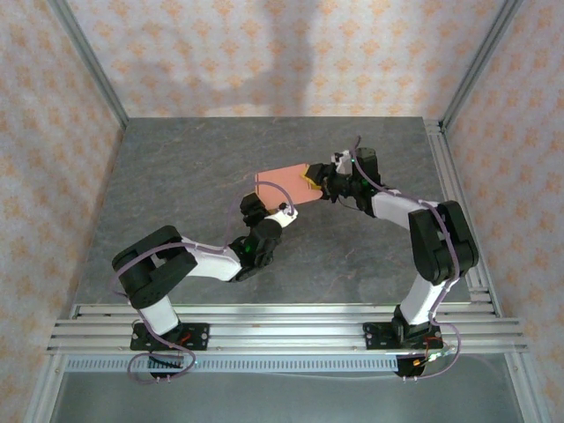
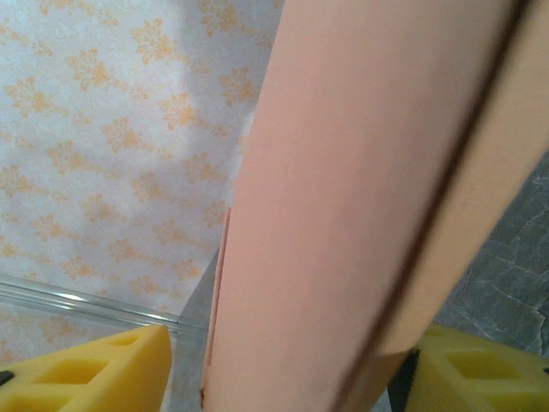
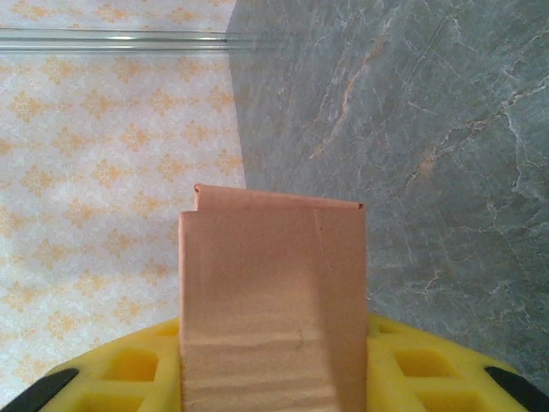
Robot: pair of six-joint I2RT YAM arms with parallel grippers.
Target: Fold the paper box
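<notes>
**Worktop** (image 1: 176, 176): grey veined slab, patterned walls on three sides, rail along the near edge. I work from that edge.

**Right arm** (image 1: 436, 238): reaches from the near right corner toward the far middle.

**Left arm** (image 1: 203, 260): bent low, reaching from the near left corner toward the middle.

**Paper box** (image 1: 284, 183): salmon card, partly folded, between the two grippers. It sits about mid-width, nearer the far edge than the near one and well off every edge. It is held up well clear of the worktop. The right wrist view shows one panel end-on, with a second layer turned over behind its far edge.

**Right gripper** (image 1: 317, 181): clenched on the box's right end. In its wrist view the card fills the gap between the yellow pads (image 3: 412, 360).

**Left gripper** (image 1: 282, 211): at the box's near side. The card runs up between its fingers (image 2: 94, 373) and meets the right-hand one, but a sliver of grey worktop shows beside the other. It is still closing and does not grip yet.

**Handling note, my judgement:** the step is passing the box from the right gripper to the left. I would keep the right grip as the anchor and seat the left fingers squarely on the card. I would then open the right gripper slowly, because thin card buckles if squeezed or pulled between two arms.
</notes>
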